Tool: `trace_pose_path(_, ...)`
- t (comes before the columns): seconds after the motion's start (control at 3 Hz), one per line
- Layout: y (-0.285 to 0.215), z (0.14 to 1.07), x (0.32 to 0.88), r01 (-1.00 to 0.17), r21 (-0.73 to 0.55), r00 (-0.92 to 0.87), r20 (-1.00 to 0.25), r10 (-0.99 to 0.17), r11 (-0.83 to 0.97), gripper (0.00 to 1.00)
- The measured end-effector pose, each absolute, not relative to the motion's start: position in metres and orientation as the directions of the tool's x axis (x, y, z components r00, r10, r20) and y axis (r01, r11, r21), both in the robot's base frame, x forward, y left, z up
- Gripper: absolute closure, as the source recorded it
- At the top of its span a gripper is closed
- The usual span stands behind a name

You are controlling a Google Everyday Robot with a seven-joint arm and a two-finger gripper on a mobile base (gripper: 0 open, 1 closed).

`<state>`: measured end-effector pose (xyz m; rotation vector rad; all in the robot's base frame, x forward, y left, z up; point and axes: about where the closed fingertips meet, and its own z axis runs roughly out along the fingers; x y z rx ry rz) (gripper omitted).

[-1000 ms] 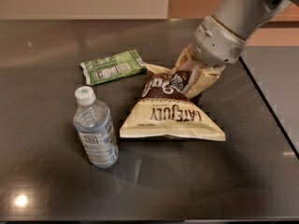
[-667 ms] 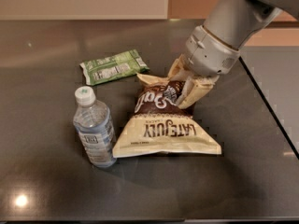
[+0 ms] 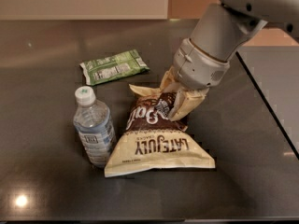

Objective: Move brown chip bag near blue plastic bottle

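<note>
Brown chip bag (image 3: 156, 139) flat on the table (image 3: 42, 185), left edge against the blue plastic bottle (image 3: 95, 127).
I see, left to right: green snack packet (image 3: 114, 66) back-left, well apart; bottle upright, white cap on; bag's cream end toward me; gripper (image 3: 177, 97) down on the bag's dark far end, fingers opening at its top-right corner.

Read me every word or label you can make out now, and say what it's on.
"LATE JULY": upside down on the cream end of the chip bag.
White script on the bag's brown part: partly hidden by the gripper at the bag's far end; not readable.
Label on the bottle: too blurred to read.
Label on the green packet: too blurred to read.
</note>
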<state>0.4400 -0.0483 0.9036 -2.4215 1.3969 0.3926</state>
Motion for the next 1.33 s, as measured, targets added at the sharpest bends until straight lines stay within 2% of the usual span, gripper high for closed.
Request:
trace_pose_path(0.67, -0.0428, 0.8995, 0.4404, -0.881, -0.144, 0.470, -0.379, -0.797, -0.452, 0.12)
trace_pose_path(1.0, -0.0416, 0.9001, 0.4406, -0.879, -0.148, 0.473, -0.378, -0.796, -0.452, 0.00)
trace_pose_path(1.33, -0.0416, 0.9001, 0.4407, -0.879, -0.149, 0.473, -0.378, -0.796, -0.452, 0.00)
